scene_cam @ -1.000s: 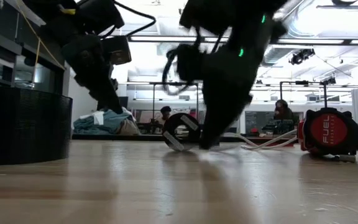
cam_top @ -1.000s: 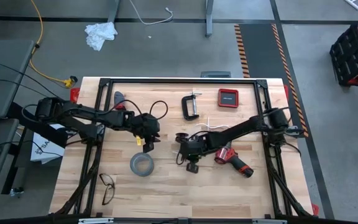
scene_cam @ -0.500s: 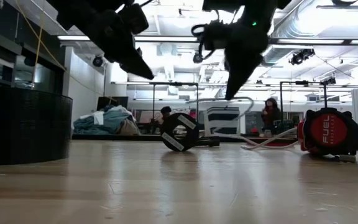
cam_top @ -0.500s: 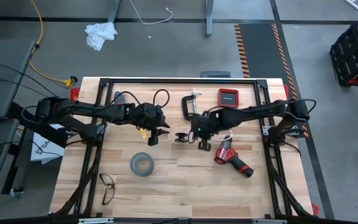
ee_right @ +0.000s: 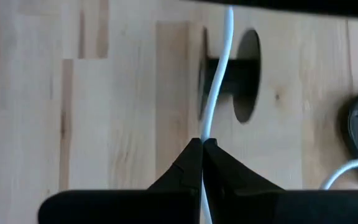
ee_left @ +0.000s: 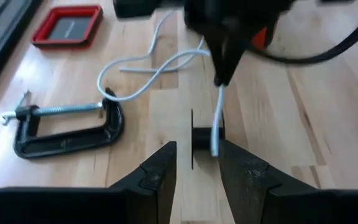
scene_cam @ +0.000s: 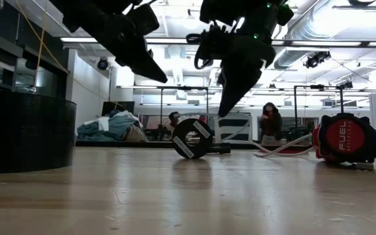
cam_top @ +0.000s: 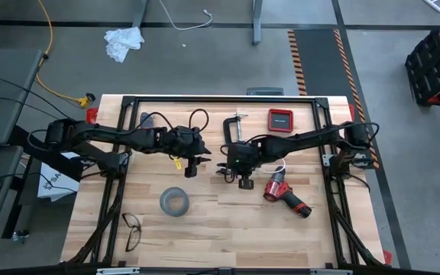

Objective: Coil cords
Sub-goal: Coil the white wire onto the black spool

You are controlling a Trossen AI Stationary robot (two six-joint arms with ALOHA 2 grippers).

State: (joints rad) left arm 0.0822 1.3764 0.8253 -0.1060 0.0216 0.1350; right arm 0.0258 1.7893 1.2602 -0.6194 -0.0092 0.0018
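On the far left side of the wooden table (cam_top: 205,221), well away from both grippers, a pair of glasses (cam_top: 132,230) lies near the front edge, and a grey tape roll (cam_top: 173,202) sits a little in front of the left gripper (cam_top: 192,165). The left gripper hangs above the middle of the table with its two fingers (ee_left: 161,173) a little way apart and nothing between them. Just past its fingertips stands the small black spool (ee_left: 205,137) (it is up on its edge, like a wheel), and the free end of the thin white cable (ee_left: 160,67) is above it. The spool (scene_cam: 191,138) sits on the table right between the two grippers. Beyond the left gripper, off to one side, lies a black C-clamp (cam_top: 234,130). Close beside it, the right gripper (cam_top: 236,167) hangs over the spool with its fingers (ee_right: 188,168) pinched tight on the white cable, whose free end sticks out from the fingertips toward the left gripper. The rest of the cable (cam_top: 270,158) lies in loose loops on the table behind the right gripper. Farther back from the right gripper there is a flat red square case (cam_top: 279,119). On its other side, nearer the front edge, a red drill (cam_top: 285,194) lies on its side.
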